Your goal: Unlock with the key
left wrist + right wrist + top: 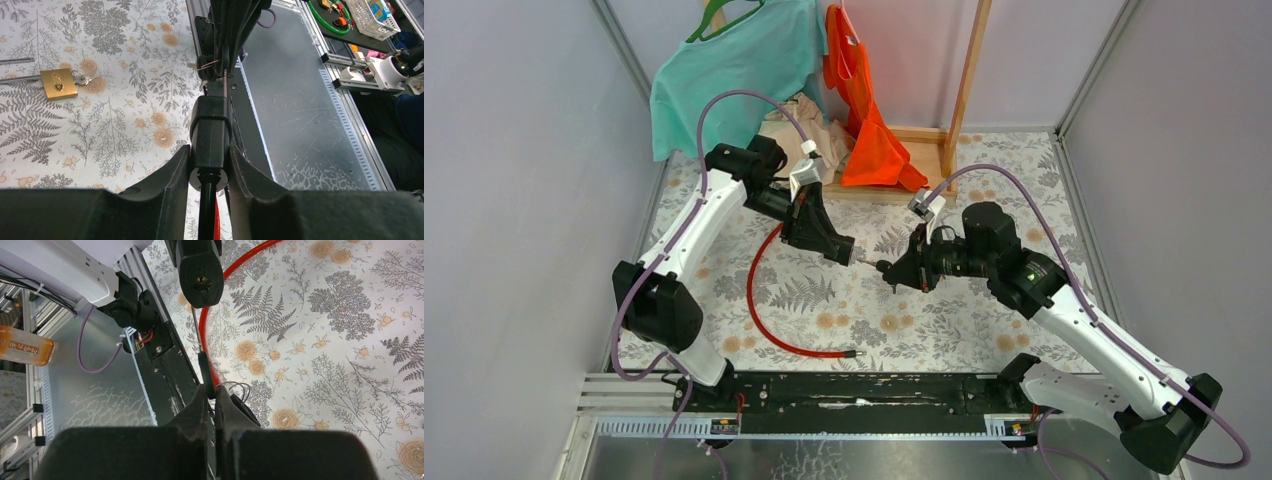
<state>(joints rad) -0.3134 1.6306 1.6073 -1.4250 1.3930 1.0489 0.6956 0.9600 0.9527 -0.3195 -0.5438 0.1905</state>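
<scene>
My left gripper [832,246] [210,159] is shut on the black lock body [210,129] [200,275] of a red cable lock [764,300], held above the table. My right gripper [892,271] [215,393] faces it from the right, shut on the black head of a key [202,362] [871,263]. The thin metal blade [225,82] points at the lock's end face. In the right wrist view the blade tip sits just below the keyhole [201,283], not in it; whether it touches the face I cannot tell.
A brass padlock [58,83] with a small bunch of keys [82,77] lies on the floral cloth. The cable's free metal end [852,353] rests near the front rail. At the back stands a wooden rack [969,80] with a teal shirt [734,65] and an orange vest [869,120].
</scene>
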